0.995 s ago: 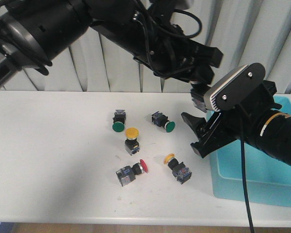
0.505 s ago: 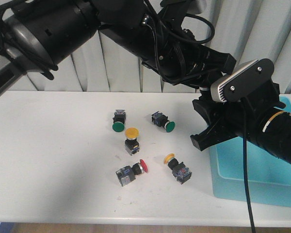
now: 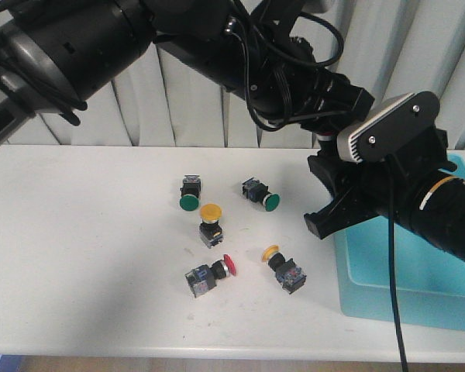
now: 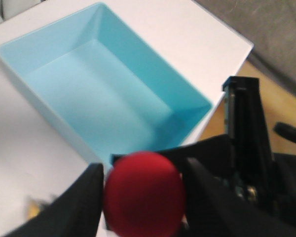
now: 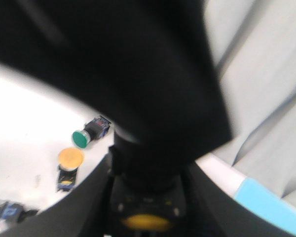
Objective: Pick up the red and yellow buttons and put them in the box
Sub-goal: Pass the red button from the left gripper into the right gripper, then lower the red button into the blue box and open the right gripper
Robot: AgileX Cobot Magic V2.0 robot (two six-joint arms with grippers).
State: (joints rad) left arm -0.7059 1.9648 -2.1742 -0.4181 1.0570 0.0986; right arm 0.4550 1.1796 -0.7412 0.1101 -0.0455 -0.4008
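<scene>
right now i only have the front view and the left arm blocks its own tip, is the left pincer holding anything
Observer: Yes. In the left wrist view the left pincer is shut on a red button, cap towards the camera.
Operator: ok and is anything in the box, i only see part of it
Observer: The left wrist view takes in the whole box; no buttons show inside it.
Operator: what about the right pincer
Observer: In the right wrist view something black with a yellow patch sits between the right pincer fingers, too blurred to call a grip.
</scene>
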